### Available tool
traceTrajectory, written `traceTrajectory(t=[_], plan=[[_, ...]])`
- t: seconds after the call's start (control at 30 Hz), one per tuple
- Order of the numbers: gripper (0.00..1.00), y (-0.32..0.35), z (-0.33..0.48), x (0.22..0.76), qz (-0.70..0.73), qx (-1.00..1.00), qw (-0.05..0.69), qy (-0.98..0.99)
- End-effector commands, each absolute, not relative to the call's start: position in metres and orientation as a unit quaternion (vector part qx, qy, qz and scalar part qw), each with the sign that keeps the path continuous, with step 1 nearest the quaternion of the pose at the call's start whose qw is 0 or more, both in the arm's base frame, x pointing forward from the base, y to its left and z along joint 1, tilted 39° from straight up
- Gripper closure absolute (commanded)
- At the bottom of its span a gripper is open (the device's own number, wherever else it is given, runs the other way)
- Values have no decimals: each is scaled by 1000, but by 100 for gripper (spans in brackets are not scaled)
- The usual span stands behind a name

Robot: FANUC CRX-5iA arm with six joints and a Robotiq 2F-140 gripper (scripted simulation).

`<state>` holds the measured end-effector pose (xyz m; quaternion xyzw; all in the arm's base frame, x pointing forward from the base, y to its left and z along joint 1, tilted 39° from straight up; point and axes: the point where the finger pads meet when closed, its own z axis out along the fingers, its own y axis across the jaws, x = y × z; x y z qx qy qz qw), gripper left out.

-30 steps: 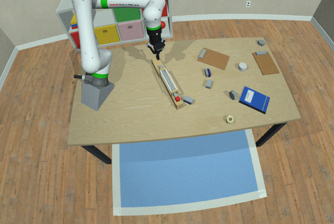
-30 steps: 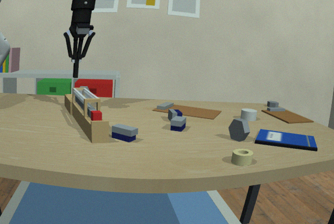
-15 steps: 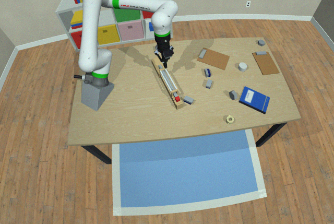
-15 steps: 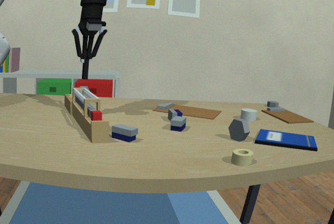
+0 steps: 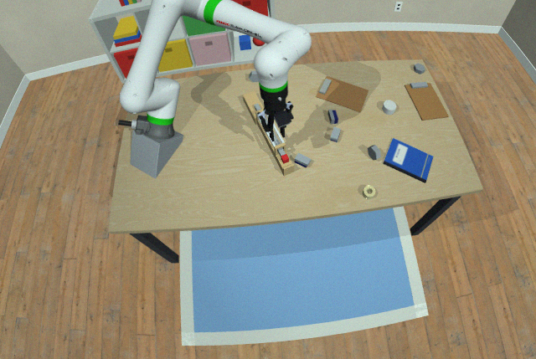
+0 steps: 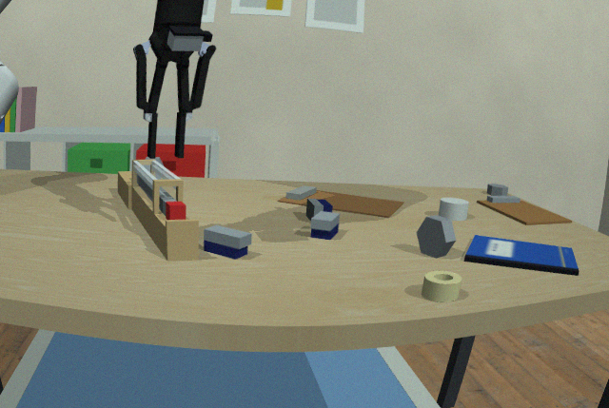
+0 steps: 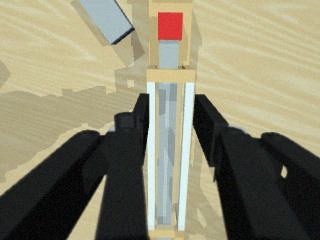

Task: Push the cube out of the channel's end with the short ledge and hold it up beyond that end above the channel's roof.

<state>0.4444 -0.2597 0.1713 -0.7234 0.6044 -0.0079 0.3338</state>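
The wooden channel lies on the table, with white roof rails and a grey bar inside (image 7: pixel 169 54). The red cube (image 5: pixel 284 157) sits on the short ledge at the near end, just outside the roofed part and behind the raised lip (image 6: pixel 182 239). It also shows in the exterior view (image 6: pixel 175 209) and at the top of the wrist view (image 7: pixel 170 25). My gripper (image 6: pixel 166 153) hangs upright above the channel's middle (image 6: pixel 154 187), partly open and empty. In the wrist view its fingertips stand over either side of the roof rails (image 7: pixel 170 150).
A grey and blue block (image 6: pixel 226 241) lies just right of the channel's ledge end. Further right are two more blocks (image 6: pixel 324 223), a grey hexagonal prism (image 6: pixel 435 235), a white cylinder (image 6: pixel 453 208), a blue book (image 6: pixel 520 253), a tape ring (image 6: pixel 441 285) and two brown mats.
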Motion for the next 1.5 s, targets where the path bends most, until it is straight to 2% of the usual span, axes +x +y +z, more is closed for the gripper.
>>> traceTrajectory(t=[0.0, 0.9, 1.47], plan=[[67, -318, 142, 466, -3, -725, 338, 600], [67, -318, 141, 466, -3, -725, 338, 600], [67, -296, 106, 486, -3, -725, 338, 600]])
